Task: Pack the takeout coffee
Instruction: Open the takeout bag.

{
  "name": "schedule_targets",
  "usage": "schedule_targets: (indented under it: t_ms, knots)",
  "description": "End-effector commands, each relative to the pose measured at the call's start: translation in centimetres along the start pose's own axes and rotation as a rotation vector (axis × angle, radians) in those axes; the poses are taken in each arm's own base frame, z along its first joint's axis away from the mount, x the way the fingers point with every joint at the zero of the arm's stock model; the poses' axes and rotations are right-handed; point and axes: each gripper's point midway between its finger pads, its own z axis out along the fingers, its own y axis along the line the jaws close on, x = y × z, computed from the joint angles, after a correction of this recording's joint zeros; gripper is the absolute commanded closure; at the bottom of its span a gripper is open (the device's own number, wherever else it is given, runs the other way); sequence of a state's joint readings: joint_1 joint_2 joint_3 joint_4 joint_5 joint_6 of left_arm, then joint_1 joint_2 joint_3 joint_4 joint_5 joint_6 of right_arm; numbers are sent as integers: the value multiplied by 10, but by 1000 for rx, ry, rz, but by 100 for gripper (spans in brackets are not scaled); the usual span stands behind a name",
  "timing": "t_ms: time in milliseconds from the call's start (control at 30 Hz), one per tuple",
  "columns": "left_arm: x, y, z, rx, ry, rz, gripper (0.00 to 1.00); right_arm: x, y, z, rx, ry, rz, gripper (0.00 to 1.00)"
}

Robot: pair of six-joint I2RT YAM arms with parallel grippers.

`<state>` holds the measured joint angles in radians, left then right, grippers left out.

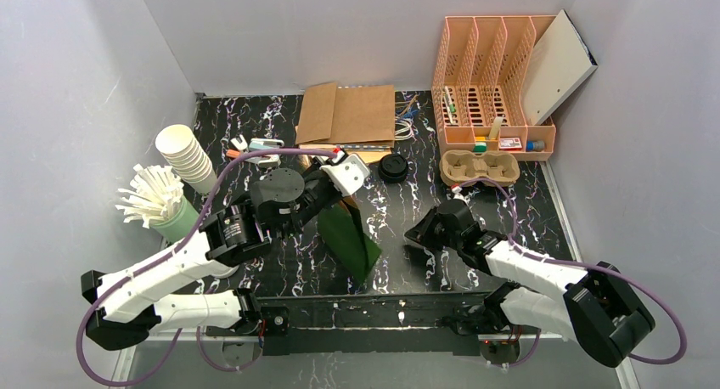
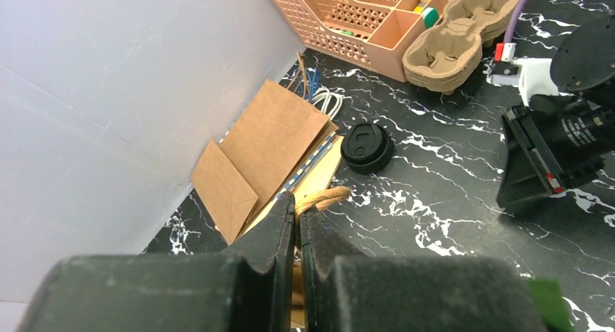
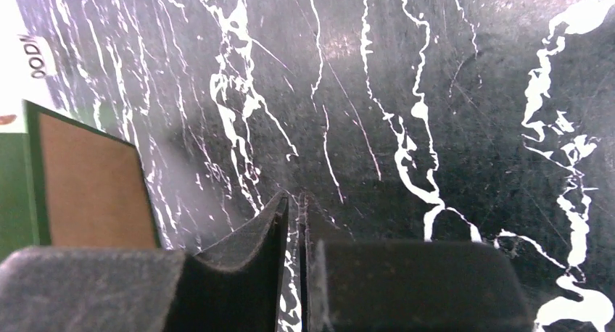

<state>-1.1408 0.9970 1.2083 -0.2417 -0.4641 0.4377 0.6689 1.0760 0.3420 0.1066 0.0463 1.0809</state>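
Note:
A dark green paper bag point(image 1: 348, 236) with a brown inside stands tilted at the table's middle. My left gripper point(image 1: 338, 200) is above it, shut on the bag's brown twisted-paper handle point(image 2: 328, 197), which sticks out past the fingertips of the left gripper point(image 2: 297, 205). A green corner of the bag point(image 2: 547, 296) shows at the lower right of the left wrist view. My right gripper point(image 1: 418, 240) is low over the table, just right of the bag. In the right wrist view the right gripper point(image 3: 294, 201) has a narrow gap with nothing in it. The bag's open mouth point(image 3: 91, 187) lies to its left.
A black cup lid point(image 1: 392, 168) lies behind the bag, and a pulp cup carrier point(image 1: 478, 166) sits to the lid's right. Flat brown bags point(image 1: 348, 117) lie at the back. An orange organizer point(image 1: 492, 83) stands back right. Stacked paper cups point(image 1: 187, 155) and a holder of white sticks point(image 1: 157, 198) stand at the left.

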Motion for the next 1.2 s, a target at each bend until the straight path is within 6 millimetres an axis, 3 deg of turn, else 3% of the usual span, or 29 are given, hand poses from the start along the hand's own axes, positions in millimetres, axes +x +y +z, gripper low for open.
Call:
schedule_targets:
  t_ms: [0,100,300,433,567,700,900,1167]
  knots:
    - [-21,13,-1,-28,-61,10,100,6,-1,-3,-24,31,-109,79]
    - [-29,1,4,45,-81,37,100,2,19,-10,-121,33,-226,74]
    - [-25,-42,9,261,-89,117,100,-29,77,-37,-263,-55,-481,65]
    - [-19,-60,8,357,-98,163,100,-43,98,-44,-263,-67,-561,59]
    - [-14,-74,5,425,-110,191,100,-42,90,-28,-157,15,-525,54]
    - [-8,-83,4,460,-108,190,100,-27,82,-15,-134,112,-460,51]
    - [-6,-86,4,467,-106,169,100,-6,73,-12,-174,176,-380,46]
    - [-5,-83,-2,460,-119,165,100,8,77,-9,-226,248,-372,62]
